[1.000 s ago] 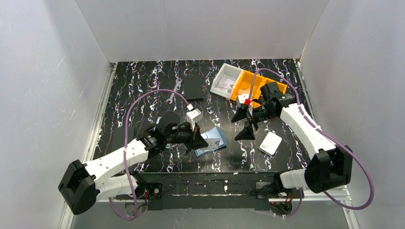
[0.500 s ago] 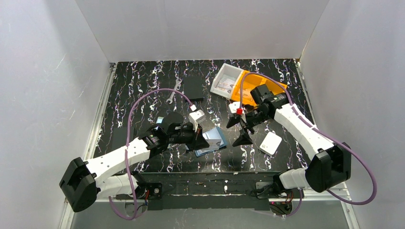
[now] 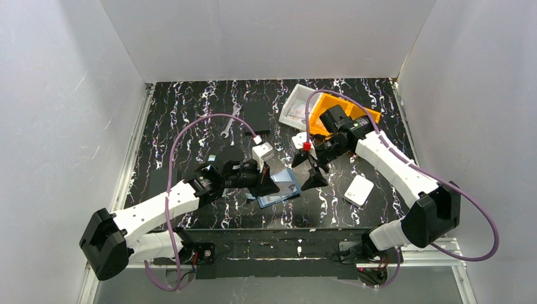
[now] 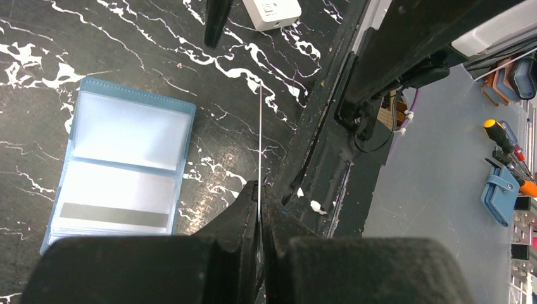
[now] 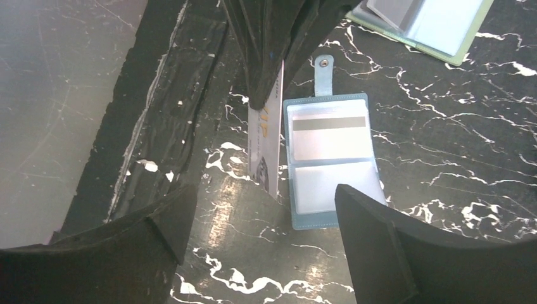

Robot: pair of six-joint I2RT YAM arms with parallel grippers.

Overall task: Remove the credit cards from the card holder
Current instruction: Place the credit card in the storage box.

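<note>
**Overhead view.** The left pincer (image 3: 271, 185) is clenched on a single card, which shows pale at the fingertips from above. The right pincer (image 3: 306, 170) is released, jaws wide, just beside the left one. The card holder (image 3: 282, 189) lies open on the table (image 3: 190, 114), partly under the left pincer. The step in hand is judged to be a hand-over of the drawn card.

**Left wrist view.** The card (image 4: 259, 136) shows edge-on as a thin line, gripped at its near end with the free end projecting forward. The holder lies flat to its left, apart from it, with a striped card showing in one pocket. Hold the left grip firm and motionless during the transfer.

**Right wrist view.** The card hangs ahead of and between the open fingers (image 5: 380, 247), its lower corner just beside the holder's edge. Seat the right jaws on the free lower half, flat across both faces and clear of the left fingertips and the holder. Close them fully before the left pincer lets go.
</note>
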